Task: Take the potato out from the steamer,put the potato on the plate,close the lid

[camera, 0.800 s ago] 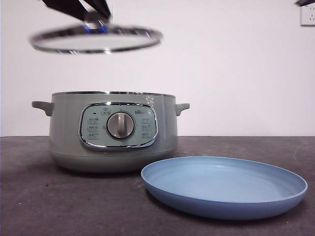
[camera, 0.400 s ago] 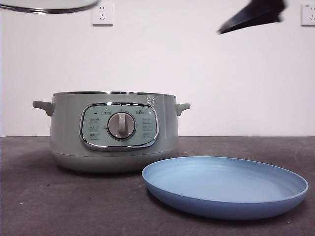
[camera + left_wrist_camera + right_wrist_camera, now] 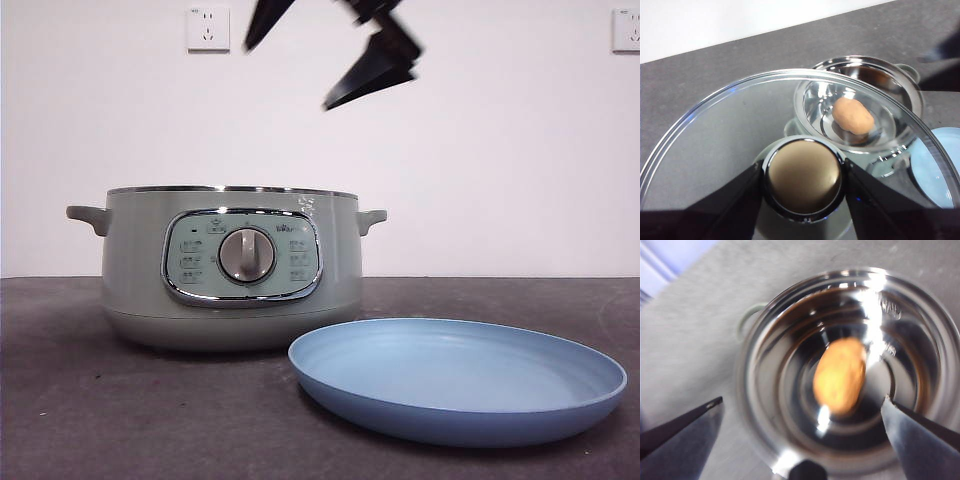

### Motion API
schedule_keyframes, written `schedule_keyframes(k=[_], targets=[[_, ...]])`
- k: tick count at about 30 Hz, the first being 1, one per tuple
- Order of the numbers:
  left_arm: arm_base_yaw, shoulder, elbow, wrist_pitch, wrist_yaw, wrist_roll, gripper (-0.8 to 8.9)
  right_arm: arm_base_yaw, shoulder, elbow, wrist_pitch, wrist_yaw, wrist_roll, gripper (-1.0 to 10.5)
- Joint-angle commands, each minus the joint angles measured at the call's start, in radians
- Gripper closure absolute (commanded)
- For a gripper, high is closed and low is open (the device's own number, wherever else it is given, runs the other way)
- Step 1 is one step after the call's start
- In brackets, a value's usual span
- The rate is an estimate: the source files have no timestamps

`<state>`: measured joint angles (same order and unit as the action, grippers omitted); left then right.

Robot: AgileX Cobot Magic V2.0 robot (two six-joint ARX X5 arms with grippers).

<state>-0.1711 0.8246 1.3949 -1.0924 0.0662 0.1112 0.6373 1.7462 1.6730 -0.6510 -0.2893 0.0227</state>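
Dark table (image 3: pixel 150 420); right hand (image 3: pixel 802 410) spread, blurred; left hand (image 3: pixel 804 175) grips lid (image 3: pixel 715 140) knob.

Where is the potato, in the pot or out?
In. The potato lies at the bottom of the open steamer. The left claw holds the lid up; the plate is empty.

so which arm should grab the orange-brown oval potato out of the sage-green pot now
Right. The right gripper hangs open above the open sage-green steamer, its jaws framing the orange-brown potato. The left gripper is busy, shut on the glass lid's knob.
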Motion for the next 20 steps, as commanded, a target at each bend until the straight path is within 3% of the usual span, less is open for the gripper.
schedule_keyframes(k=[1, 8, 20], targets=[[0.003, -0.041, 0.021, 0.016, 0.004, -0.011, 8.22, 0.029, 0.098, 0.071, -0.009, 0.051, -0.032, 2.6], [0.003, -0.088, 0.021, -0.027, 0.005, -0.015, 8.22, 0.082, 0.265, 0.150, 0.033, 0.193, -0.066, 2.6], [0.002, -0.093, 0.021, -0.054, 0.018, -0.014, 8.22, 0.091, 0.386, 0.150, 0.151, 0.248, -0.061, 2.9]])
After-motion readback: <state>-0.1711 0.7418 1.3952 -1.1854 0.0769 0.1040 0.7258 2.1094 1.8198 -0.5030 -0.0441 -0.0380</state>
